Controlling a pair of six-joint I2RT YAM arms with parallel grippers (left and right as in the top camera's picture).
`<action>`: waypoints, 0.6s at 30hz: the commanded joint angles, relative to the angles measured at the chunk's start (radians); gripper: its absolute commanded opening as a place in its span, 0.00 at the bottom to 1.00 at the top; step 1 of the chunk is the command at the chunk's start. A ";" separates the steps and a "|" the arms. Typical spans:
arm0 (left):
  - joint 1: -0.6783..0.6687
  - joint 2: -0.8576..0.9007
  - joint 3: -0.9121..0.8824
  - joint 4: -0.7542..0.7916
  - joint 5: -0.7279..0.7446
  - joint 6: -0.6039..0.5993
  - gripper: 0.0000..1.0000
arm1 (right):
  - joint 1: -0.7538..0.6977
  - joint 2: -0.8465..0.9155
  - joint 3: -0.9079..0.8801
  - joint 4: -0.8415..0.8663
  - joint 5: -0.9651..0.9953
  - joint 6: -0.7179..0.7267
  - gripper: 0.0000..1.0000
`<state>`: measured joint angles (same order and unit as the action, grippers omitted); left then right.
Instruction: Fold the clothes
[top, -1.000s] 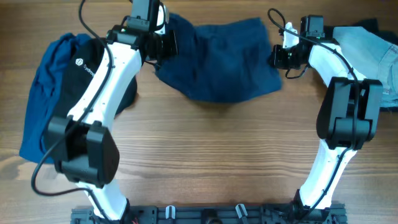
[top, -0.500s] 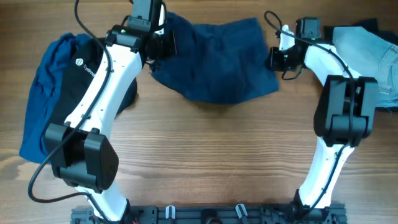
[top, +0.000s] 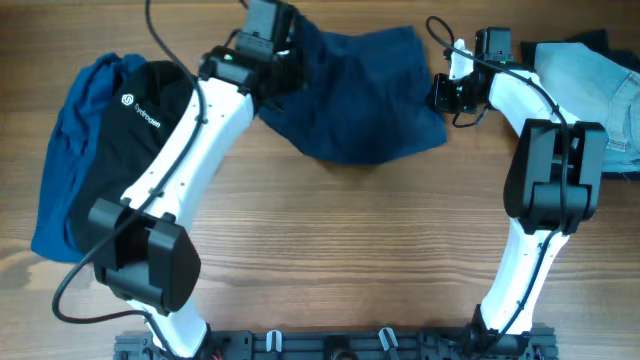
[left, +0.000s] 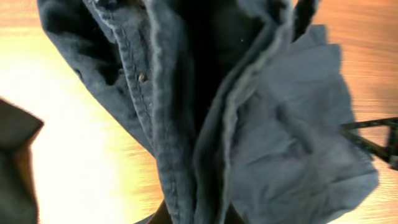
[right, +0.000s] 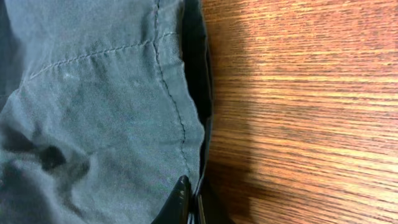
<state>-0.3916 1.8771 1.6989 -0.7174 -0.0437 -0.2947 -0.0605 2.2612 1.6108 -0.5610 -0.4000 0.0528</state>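
Overhead, the left gripper (top: 283, 78) had swung right of where it was 0.5 s earlier, carrying the left edge of the navy shorts (top: 365, 100) with it, so that edge now hung lifted above the table. The right gripper (top: 446, 94) had not shifted from the shorts' right corner. The black top (top: 140, 140) lay on the royal-blue garment (top: 60, 170) at the table's (top: 350, 230) left side, well apart from the pale denim (top: 585, 85) at the right.

The left wrist view alone showed the shorts bunched in folds, with a seam and 1 small stud (left: 142, 78). The fingers were buried in cloth, but the folds converging at the bottom suggested the jaws were clamped on it.

The right wrist view alone showed 2 dark fingertips (right: 180, 194) pressed together on the stitched hem (right: 180, 124), with the cloth flat on the wood.
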 joint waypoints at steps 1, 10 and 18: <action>-0.048 -0.032 0.024 0.055 -0.029 -0.020 0.03 | 0.002 0.058 -0.001 -0.008 0.034 0.011 0.04; -0.110 0.042 0.024 0.158 -0.010 -0.081 0.04 | 0.003 0.058 -0.001 -0.013 0.034 0.010 0.04; -0.179 0.132 0.024 0.334 -0.006 -0.111 0.04 | 0.003 0.058 -0.001 -0.018 0.034 0.006 0.05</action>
<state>-0.5346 1.9694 1.6993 -0.4419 -0.0551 -0.3809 -0.0605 2.2612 1.6112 -0.5629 -0.4000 0.0525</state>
